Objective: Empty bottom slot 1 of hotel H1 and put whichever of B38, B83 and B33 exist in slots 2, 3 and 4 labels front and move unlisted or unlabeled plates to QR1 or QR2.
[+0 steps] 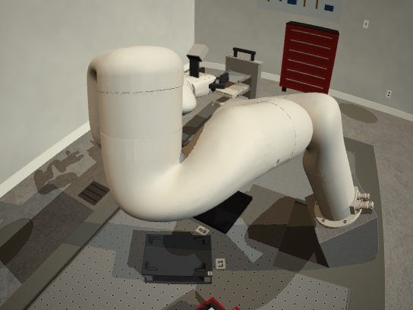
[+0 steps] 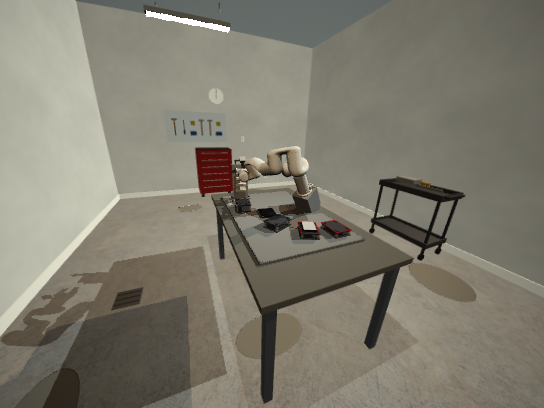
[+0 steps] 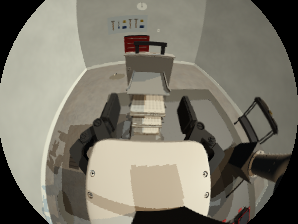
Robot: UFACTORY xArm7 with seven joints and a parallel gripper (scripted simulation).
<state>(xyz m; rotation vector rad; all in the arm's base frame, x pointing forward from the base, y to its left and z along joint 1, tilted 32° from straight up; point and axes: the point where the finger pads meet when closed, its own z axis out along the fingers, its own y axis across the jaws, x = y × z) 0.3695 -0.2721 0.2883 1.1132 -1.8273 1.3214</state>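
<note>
On the far left of the grey-brown surface [image 2: 320, 272] my black two-fingered hand [image 3: 148, 117] hangs spread wide with nothing in it, facing the front of the grey plate hotel with the black top handle [image 1: 256, 72]. Between my fingers I see pale plates stacked in its slots [image 3: 147, 106]; I cannot read any label on them. Further right and nearer, a dark nest marked L1 [image 1: 178, 252] sits on the perforated mat. To the right of it stand two red-rimmed nests: one [image 2: 309, 231] carries a white plate [image 2: 309, 226], the other [image 2: 336, 227] looks dark inside.
</note>
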